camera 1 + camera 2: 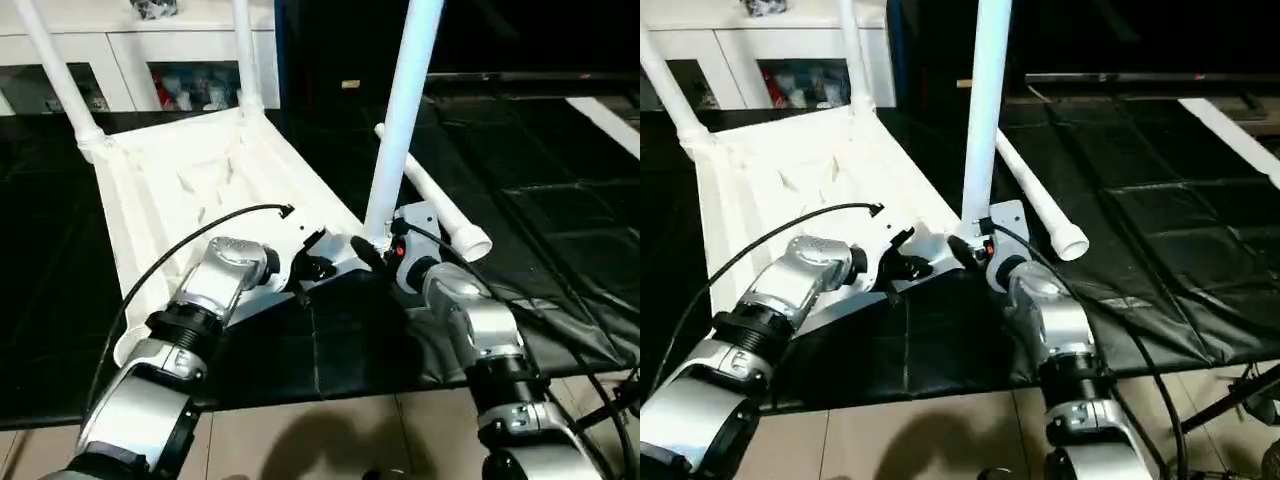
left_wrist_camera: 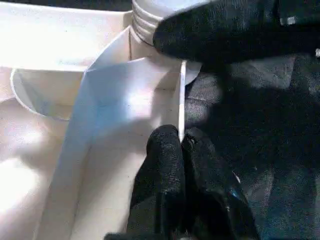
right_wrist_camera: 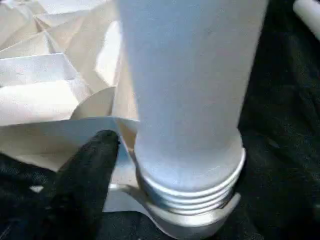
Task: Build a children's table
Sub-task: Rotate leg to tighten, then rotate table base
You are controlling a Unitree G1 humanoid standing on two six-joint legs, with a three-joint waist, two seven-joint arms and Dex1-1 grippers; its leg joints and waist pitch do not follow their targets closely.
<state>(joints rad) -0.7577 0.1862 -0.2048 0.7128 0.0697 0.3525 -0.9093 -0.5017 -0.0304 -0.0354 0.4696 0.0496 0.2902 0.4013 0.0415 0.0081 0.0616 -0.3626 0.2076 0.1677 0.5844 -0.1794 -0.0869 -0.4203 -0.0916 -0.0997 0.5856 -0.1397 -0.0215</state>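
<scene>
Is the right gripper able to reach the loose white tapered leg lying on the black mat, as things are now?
Probably yes. The loose white tapered leg lies on the black mat just beyond the right gripper, with nothing between them; the upright white leg stands at that gripper's other side.

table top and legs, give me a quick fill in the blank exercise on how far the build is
1. The table top lies upside down with ___ legs standing in its corner sockets.
2. One loose leg lies on the ___ mat.
3. The left pincer is shut on the table top's ___.
4. The nearest leg still shows screw ___ above its socket.

Missing words: three; black; rim; threads
</scene>
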